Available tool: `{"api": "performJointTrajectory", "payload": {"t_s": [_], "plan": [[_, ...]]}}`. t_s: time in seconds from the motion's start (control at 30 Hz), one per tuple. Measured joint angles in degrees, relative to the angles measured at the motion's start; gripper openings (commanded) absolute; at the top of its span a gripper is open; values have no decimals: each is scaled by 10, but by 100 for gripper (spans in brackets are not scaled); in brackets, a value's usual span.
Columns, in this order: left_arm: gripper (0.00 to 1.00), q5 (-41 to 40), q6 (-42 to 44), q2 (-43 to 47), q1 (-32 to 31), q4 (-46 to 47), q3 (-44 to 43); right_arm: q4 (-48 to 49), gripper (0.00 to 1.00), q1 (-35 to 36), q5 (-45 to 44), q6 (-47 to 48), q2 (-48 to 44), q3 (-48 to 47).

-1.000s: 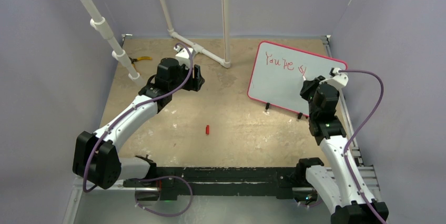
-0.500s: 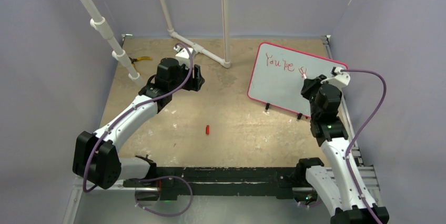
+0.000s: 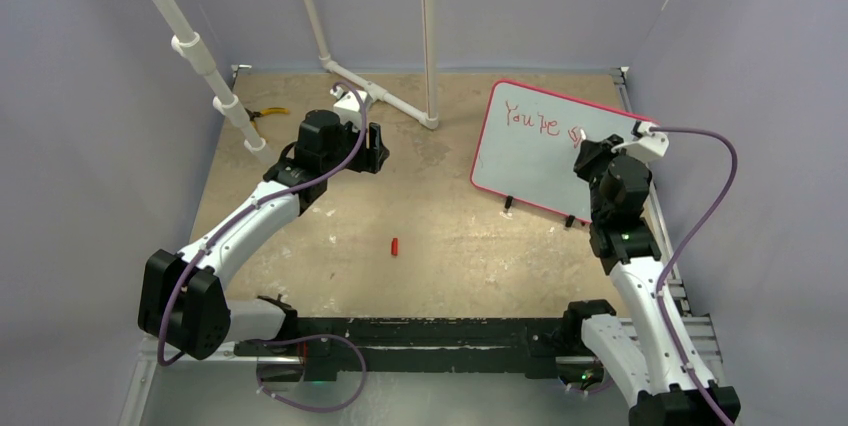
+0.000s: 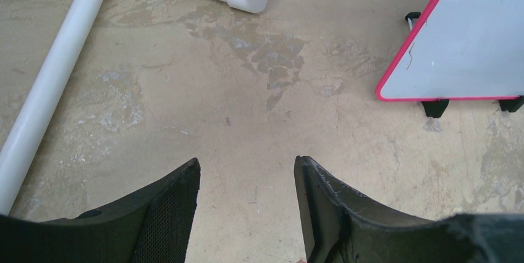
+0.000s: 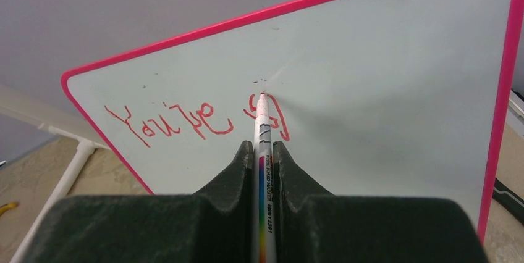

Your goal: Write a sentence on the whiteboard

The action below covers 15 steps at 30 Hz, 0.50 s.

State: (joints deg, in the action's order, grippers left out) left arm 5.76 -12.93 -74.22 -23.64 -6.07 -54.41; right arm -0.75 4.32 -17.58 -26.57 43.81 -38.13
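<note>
Right wrist view: the right pincer [image 5: 264, 147] pinches the marker [image 5: 263, 118], its tip on the whiteboard [image 5: 395, 90] at the tabletop's [image 4: 185, 108] far right. The sentence [image 5: 179, 124] shows "You're" and one begun letter; most seems left. The left pincer [image 4: 247, 167] hangs spread, empty.

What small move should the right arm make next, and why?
Probably drag the marker tip a little way across the whiteboard to finish the letter it touches. The right gripper is shut on the marker, its tip rests on the board, and the sentence reads only "You're" plus one unfinished red shape.
</note>
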Motion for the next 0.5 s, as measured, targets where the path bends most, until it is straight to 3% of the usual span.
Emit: {"api": "performJointTrajectory", "payload": {"t_s": [0.5], "plan": [[57, 0, 0, 0, 0, 4, 3, -2, 0, 0, -52, 1, 1, -2]]}}
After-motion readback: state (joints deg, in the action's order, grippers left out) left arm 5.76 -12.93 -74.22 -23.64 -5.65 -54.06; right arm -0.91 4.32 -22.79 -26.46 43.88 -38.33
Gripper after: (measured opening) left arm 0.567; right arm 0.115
